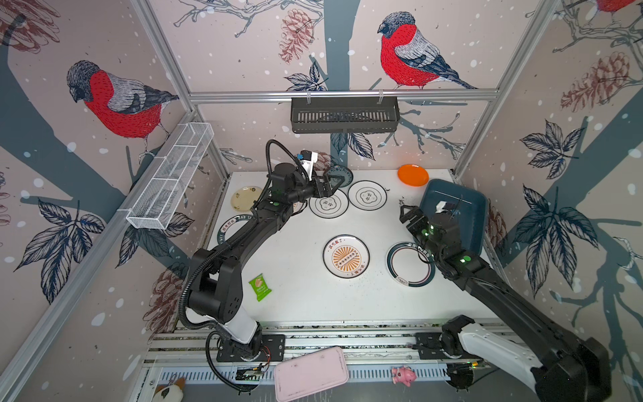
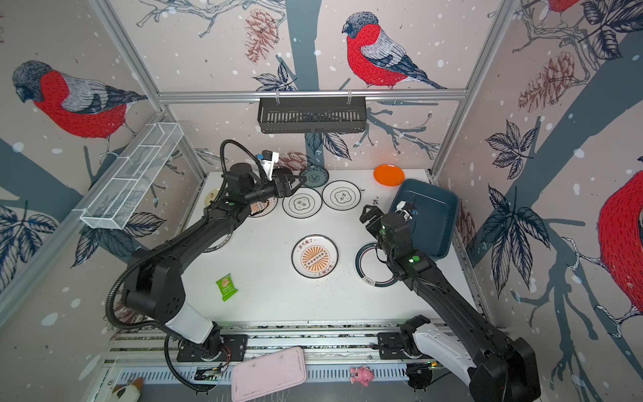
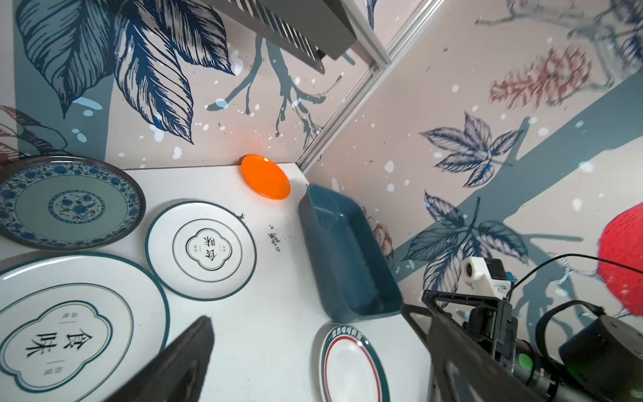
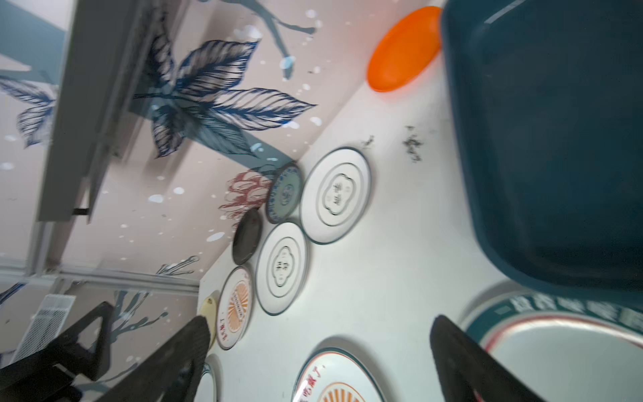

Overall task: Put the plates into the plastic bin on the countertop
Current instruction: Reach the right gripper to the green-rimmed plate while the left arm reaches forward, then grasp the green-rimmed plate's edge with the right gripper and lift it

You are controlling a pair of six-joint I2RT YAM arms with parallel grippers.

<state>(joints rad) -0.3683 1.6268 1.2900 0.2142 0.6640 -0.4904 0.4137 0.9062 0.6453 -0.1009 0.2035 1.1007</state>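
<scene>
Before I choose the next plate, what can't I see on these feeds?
Ringed plate at the left table edge: mostly under the left arm in both top views.
Sunburst plate at the back: largely covered by the left arm in a top view.
Plastic bin: near end behind the right arm in both top views; cut off by the frame in the right wrist view.
Black plate: small, blurred in the right wrist view.
</scene>
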